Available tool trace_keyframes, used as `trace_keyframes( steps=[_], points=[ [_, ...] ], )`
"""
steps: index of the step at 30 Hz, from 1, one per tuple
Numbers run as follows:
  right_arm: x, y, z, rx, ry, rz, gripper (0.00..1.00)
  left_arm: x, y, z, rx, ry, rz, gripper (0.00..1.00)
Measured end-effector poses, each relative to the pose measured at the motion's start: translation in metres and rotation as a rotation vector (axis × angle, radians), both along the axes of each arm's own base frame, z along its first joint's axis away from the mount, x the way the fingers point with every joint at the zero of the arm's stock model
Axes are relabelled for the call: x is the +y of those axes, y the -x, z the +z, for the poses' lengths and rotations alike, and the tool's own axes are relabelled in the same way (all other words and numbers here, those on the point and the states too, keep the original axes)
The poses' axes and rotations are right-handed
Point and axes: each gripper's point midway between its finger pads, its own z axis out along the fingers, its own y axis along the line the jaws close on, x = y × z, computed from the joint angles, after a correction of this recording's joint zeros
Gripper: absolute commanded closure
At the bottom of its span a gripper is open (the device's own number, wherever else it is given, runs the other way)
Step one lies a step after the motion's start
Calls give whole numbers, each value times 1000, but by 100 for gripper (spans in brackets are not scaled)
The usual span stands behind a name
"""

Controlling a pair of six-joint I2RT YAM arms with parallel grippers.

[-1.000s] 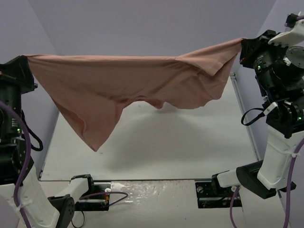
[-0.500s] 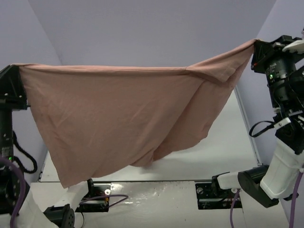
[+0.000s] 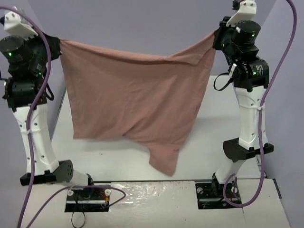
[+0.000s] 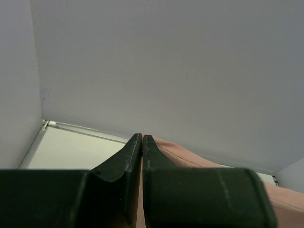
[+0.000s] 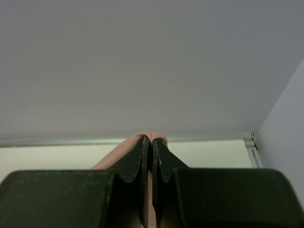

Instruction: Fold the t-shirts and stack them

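A dusty-pink t-shirt (image 3: 135,102) hangs spread in the air between both arms, high above the table. Its plain side faces the top camera and a sleeve droops lowest at the bottom middle. My left gripper (image 3: 58,42) is shut on the shirt's upper left corner. In the left wrist view pink cloth (image 4: 185,157) runs out from between the closed fingers of that gripper (image 4: 142,138). My right gripper (image 3: 216,37) is shut on the upper right corner. The right wrist view shows a fold of pink cloth (image 5: 114,154) pinched at the tips of the right gripper (image 5: 152,139).
The white table (image 3: 216,137) lies below the hanging shirt, walled by pale purple panels on the left, back and right. Both arm bases (image 3: 88,194) sit at the near edge with purple cables looping round the arms.
Both arms have swung upright and drawn back toward the far wall, carrying the shirt. The cloth now hangs farther from the camera and its lower edge swings free above the table.
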Motion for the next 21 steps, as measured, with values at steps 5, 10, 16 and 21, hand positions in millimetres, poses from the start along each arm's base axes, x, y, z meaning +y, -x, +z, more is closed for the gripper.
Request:
trace_keyframes(
  steps=[5, 10, 16, 21],
  points=[
    [-1, 5, 24, -124, -17, 9, 100, -11, -15, 27, -65, 26, -71, 100],
    [-16, 57, 48, -269, -12, 4, 100, -34, 25, 53, -180, 16, -175, 100],
    [-23, 117, 33, -370, -11, 52, 100, -49, 59, -8, -184, 23, -237, 100],
    [-2, 101, -137, -65, -29, 135, 100, -42, 34, -190, 158, 130, -197, 100]
  ],
)
